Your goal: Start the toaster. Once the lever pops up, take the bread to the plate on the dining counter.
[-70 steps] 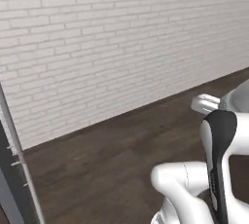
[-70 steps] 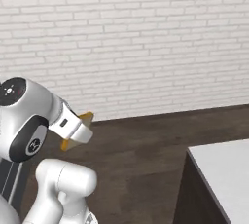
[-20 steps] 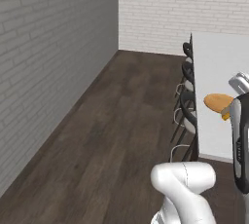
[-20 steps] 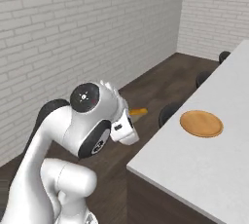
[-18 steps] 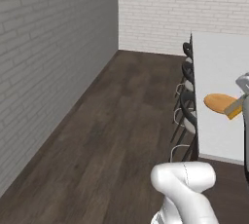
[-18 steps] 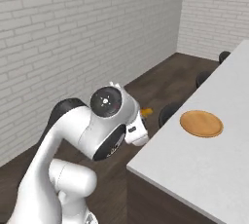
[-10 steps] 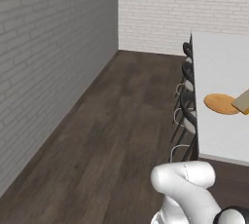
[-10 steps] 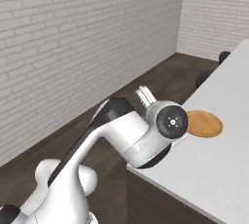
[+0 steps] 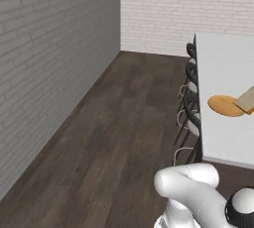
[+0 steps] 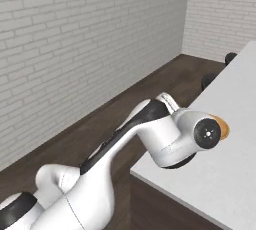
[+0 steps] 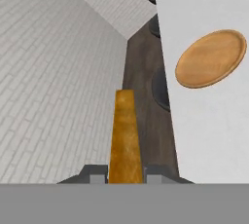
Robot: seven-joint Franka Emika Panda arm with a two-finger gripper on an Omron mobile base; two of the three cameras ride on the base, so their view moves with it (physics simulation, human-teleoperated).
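The bread (image 11: 125, 138) shows edge-on as a golden-brown slice between my gripper's (image 11: 125, 172) two dark fingertips, which are shut on it. In the left base view the bread (image 9: 246, 100) hangs at the right edge of the picture, just above the right side of the orange-brown plate (image 9: 225, 106). The plate (image 11: 211, 58) lies flat on the light grey dining counter (image 11: 209, 125), up and to the right of the slice in the hand view. My arm reaches out over the counter (image 10: 220, 179), and its wrist hides most of the plate (image 10: 223, 128). The toaster is out of view.
Dark chairs (image 9: 191, 81) stand in a row along the counter's left side, and their round seats (image 11: 159, 87) show below the counter edge. Dark wood floor (image 9: 129, 118) stretches left to a grey brick wall (image 9: 49, 58).
My arm has swung from over the floor out across the dining counter, carrying the bread to the plate's edge. The base views have held still over the last second.
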